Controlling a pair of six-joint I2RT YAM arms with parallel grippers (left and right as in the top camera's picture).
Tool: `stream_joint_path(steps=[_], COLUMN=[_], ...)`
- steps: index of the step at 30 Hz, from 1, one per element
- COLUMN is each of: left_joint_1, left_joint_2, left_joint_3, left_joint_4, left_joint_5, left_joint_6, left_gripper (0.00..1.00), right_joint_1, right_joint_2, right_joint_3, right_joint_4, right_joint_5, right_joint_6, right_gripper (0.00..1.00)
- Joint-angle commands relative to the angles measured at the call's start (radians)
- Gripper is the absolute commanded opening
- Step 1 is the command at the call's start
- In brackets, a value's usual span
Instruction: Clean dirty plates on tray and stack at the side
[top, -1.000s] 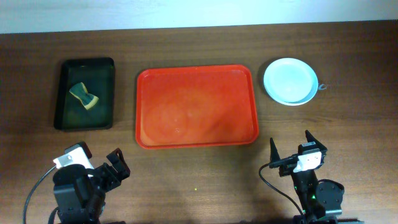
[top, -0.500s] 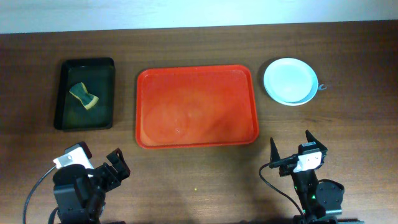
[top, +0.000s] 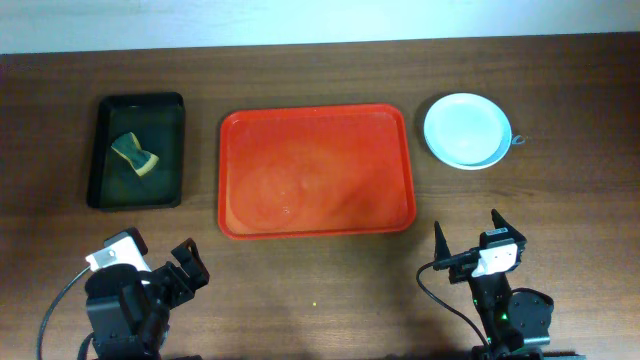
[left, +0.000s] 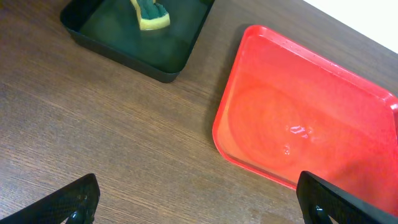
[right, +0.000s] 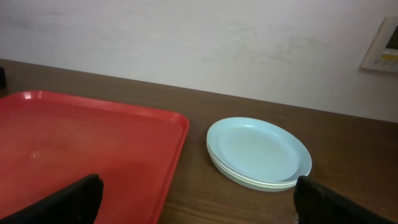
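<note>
Left tool (top: 190, 262), right tool (top: 466, 225): agape, raised

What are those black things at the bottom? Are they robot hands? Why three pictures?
Yes! They are two robot arms at a wooden table. Each ends in a two-part pincer. The left pincer and the right pincer are both open and hold nothing. One picture looks down from above; the other two come from small cameras on the wrists, so black fingertips show in the bottom corners. On the table lie a big red-orange tray with nothing on it, a stack of pale blue plates beside it, and a black tray holding a green-and-yellow sponge.
</note>
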Motion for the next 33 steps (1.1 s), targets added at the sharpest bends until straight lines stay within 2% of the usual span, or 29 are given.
stream_joint_path(steps=[1, 2, 5, 6, 7, 8, 10, 13, 15, 19, 26, 27, 28, 30, 32, 33], left_joint_1=[-0.028, -0.053, -0.146, -0.168, -0.175, -0.178, -0.178, -0.178, -0.177, -0.176, -0.176, -0.176, -0.176, -0.176, -0.176, -0.176], left_joint_2=[-0.005, -0.005, -0.042, -0.098, -0.135, -0.170, -0.203, -0.248, -0.296, -0.473, -0.468, -0.468, -0.468, -0.468, -0.468, -0.468], left_joint_3=[-0.005, -0.013, -0.136, -0.261, -0.345, -0.447, -0.566, -0.681, -0.682, -0.682, -0.682, -0.682, -0.682, -0.682, -0.682, -0.682], left_joint_4=[0.005, 0.009, 0.220, 0.421, 0.561, 0.741, 0.951, 1.129, 1.096, 0.864, 0.853, 0.840, 0.834, 0.838, 0.834, 0.834], left_joint_5=[-0.028, -0.022, 0.012, 0.117, 0.180, 0.218, 0.218, 0.223, 0.221, 0.214, 0.156, 0.065, -0.006, -0.060, -0.023, -0.027], left_joint_6=[0.016, 0.029, 0.256, 0.381, 0.427, 0.436, 0.436, 0.435, 0.440, 0.514, 0.489, 0.359, 0.283, 0.288, 0.399, 0.401], left_gripper=[0.99, 0.99, 1.00, 0.99, 0.99, 0.99, 1.00, 0.99, 0.99, 1.00, 0.99, 0.99, 0.99, 0.99, 0.99, 0.99], right_joint_1=[-0.006, -0.006, -0.006, -0.006, -0.006, -0.006, -0.006, -0.006, -0.006, -0.006, -0.006, -0.006, -0.006, -0.006, -0.006, -0.006], right_joint_2=[-0.009, -0.009, -0.009, -0.009, -0.009, -0.009, -0.009, -0.009, -0.009, -0.009, -0.009, -0.009, -0.009, -0.009, -0.009, -0.009], right_joint_3=[-0.008, -0.008, -0.008, -0.008, -0.008, -0.008, -0.008, -0.008, -0.008, -0.008, -0.008, -0.008, -0.008, -0.008, -0.008, -0.008], right_joint_4=[-0.003, -0.003, -0.003, -0.003, -0.003, -0.003, -0.003, -0.003, -0.003, -0.003, -0.003, -0.003, -0.003, -0.003, -0.003, -0.003], right_joint_5=[0.013, 0.013, 0.013, 0.013, 0.013, 0.013, 0.013, 0.013, 0.013, 0.013, 0.013, 0.013, 0.013, 0.013, 0.013, 0.013], right_joint_6=[0.008, 0.008, 0.008, 0.008, 0.008, 0.008, 0.008, 0.008, 0.008, 0.008, 0.008, 0.008, 0.008, 0.008, 0.008, 0.008], right_gripper=[0.99, 0.99, 0.99, 0.99, 0.99, 0.99, 0.99, 0.99, 0.99, 0.99, 0.99, 0.99, 0.99, 0.99, 0.99, 0.99])
